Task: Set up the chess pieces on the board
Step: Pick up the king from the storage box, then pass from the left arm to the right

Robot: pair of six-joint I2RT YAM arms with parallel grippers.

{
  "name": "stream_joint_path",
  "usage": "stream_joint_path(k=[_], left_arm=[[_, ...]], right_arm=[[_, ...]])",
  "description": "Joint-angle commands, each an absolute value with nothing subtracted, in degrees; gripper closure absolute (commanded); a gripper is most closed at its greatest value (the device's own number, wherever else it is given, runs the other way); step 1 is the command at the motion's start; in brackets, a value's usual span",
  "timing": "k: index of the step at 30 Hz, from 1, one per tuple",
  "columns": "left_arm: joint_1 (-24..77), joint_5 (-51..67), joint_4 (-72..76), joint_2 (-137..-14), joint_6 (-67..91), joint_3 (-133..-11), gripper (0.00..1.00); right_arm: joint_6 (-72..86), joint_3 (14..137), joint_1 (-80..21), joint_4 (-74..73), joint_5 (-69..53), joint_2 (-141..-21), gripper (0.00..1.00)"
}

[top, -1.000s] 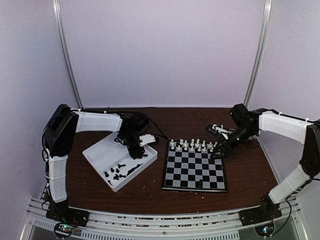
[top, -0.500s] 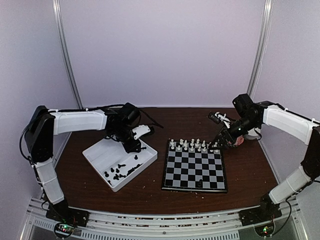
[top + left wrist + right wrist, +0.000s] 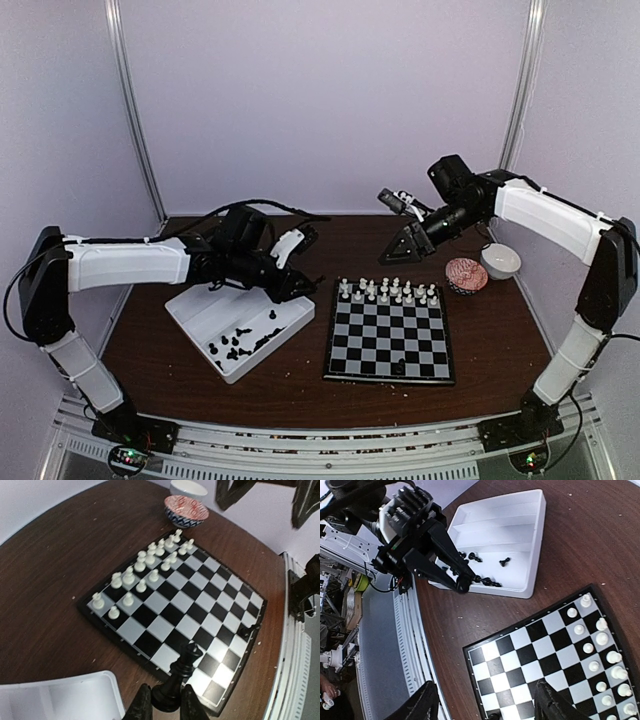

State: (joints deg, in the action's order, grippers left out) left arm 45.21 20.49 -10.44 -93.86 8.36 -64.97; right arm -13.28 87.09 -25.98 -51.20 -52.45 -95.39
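When viewed from overhead, at centre left: left tool (image 3: 296,285) over the right rim of the white tray (image 3: 190,310), just beside the board (image 3: 388,345); grip too small to judge from here. Loose black chess pieces (image 3: 240,342) at the tray's lower end. White pieces (image 3: 388,291) in two rows along the board's top edge. Upper right: right tool (image 3: 405,243) raised above the tabletop (image 3: 290,395), near a patterned bowl (image 3: 466,274) and a white bowl (image 3: 500,261).

From the left wrist, bottom centre: left tool clamped on the base of a black chess piece (image 3: 179,677), tipped with its head pointing forward, beside the board. White pieces mid-frame, both bowls at the top.

From the right wrist, along the bottom edge: right tool with fingers (image 3: 422,705) wide apart. Board at lower right, tray at upper centre, left tool at centre left by the tray's rim
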Motion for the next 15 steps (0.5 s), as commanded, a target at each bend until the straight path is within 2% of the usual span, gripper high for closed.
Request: stream_joint_path(k=[1, 4, 15], left_arm=[[48.67, 24.04, 1.17, -94.87, 14.42, -66.19, 0.91], [50.49, 24.32, 1.47, -96.70, 14.66, -67.89, 0.91], [52.03, 25.96, 2.66, -99.33, 15.97, -69.74, 0.91]], right_arm=[[-11.29, 90.78, -30.11, -53.10, -55.04, -98.09, 0.37], [-11.25, 91.00, -31.83, -53.05, -54.85, -99.02, 0.43], [-10.31, 89.67, -35.16, -51.47, -53.50, -99.94, 0.50]])
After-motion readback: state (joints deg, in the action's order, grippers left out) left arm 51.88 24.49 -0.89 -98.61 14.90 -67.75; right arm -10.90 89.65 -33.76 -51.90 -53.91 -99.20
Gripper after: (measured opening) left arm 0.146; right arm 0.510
